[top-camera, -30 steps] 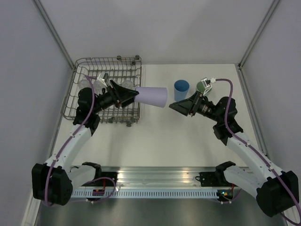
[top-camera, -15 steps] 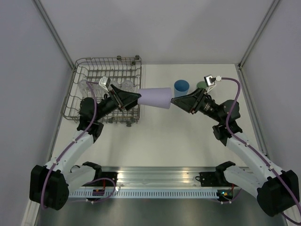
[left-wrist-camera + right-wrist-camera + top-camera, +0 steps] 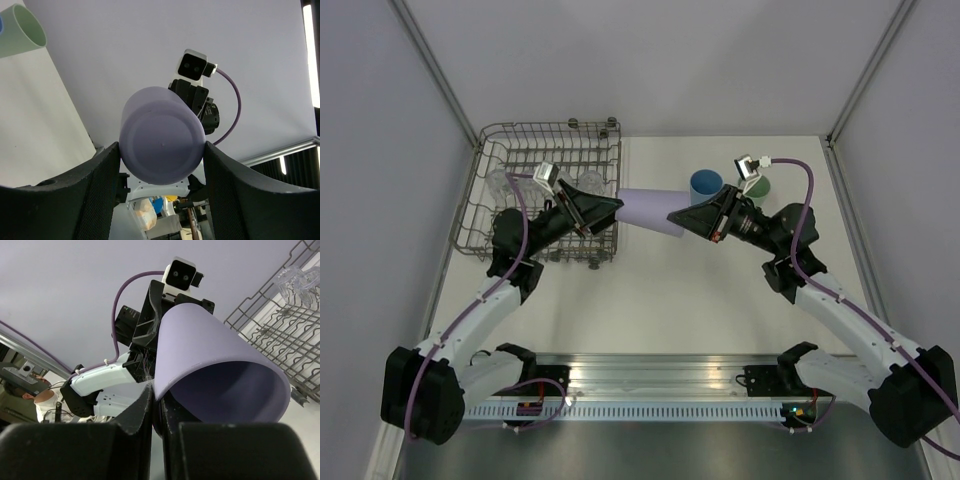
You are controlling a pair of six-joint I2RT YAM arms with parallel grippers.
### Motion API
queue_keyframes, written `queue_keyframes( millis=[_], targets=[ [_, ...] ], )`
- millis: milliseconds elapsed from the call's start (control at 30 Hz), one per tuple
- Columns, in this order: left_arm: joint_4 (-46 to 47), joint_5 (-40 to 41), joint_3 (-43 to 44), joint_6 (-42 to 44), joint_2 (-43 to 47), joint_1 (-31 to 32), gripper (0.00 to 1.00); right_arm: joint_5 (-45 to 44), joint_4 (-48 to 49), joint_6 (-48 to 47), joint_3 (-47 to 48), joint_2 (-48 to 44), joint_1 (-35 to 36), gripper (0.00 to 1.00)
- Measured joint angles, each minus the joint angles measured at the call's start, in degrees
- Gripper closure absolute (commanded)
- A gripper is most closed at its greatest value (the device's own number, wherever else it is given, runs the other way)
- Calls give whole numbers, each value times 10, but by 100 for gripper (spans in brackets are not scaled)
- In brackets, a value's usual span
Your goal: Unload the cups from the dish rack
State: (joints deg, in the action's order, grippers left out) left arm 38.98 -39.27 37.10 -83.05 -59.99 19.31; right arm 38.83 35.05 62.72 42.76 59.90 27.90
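A lilac-purple cup (image 3: 645,210) hangs on its side in the air, just right of the dish rack (image 3: 550,128). My left gripper (image 3: 613,205) is shut on its closed base; in the left wrist view the cup (image 3: 162,137) sits between both fingers. My right gripper (image 3: 675,215) is shut on the open end, pinching the rim wall of the cup (image 3: 215,360) with one finger inside and one outside. A blue cup (image 3: 706,184) and a green cup (image 3: 757,186) stand upright on the table behind the right arm. Clear cups (image 3: 510,180) remain in the rack's far left part.
The wire rack (image 3: 280,335) lies to the left, its right wall under my left wrist. A clear cup (image 3: 295,282) shows upside down on its tines. Grey walls close in the table at the back and both sides.
My right gripper has moved left to the purple cup's open end and shut on its rim. My left gripper kept its hold on the base and shifted slightly.
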Motion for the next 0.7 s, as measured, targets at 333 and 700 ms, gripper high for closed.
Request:
queue_keyframes(
  millis=[333,700],
  targets=[
    [-45,1,18,13,-25,-1,0,-13,-98,-69,31,-3,-1,100],
    [-497,133,219,259,21,-2,0,-180,-535,-353,304,40,0,100]
  ],
)
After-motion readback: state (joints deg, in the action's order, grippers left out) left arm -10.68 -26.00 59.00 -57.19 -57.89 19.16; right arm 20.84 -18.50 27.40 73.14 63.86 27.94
